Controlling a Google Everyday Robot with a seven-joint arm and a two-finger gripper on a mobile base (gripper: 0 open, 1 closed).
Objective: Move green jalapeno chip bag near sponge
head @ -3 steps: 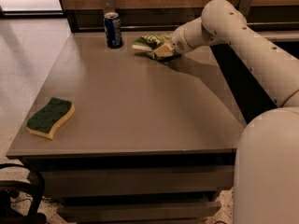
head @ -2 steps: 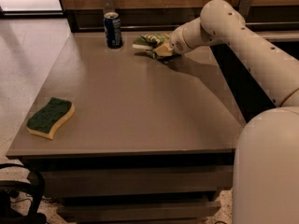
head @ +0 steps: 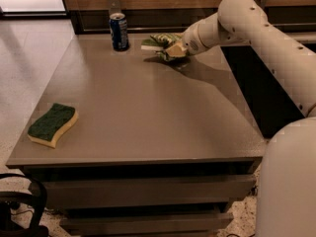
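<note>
The counter [head: 148,112] fills most of the view, a flat grey-brown top w/ shelves below. The robot's white arm [head: 276,48] reaches in over the far right corner toward the middle of the far edge. The sponge [head: 52,125] lies flat by the left edge, close to the near left corner, green scrub side up, yellow foam under. A blue soda can [head: 118,31] stands upright near the far edge, left of centre. The green jalapeno chip bag [head: 158,39] is just right of the can, also near the far edge, well apart from the sponge w/ most of the counter btwn them. The gripper [head: 174,51] is at the bag's right end, closed on it. By its looks the bag should be v. light, soft and crinkly, w/ slippery foil and easily crushed chips. A modest pinch on a crimped end or a fold of foil seems best, not the puffy middle. Held loosely it may slip.
</note>
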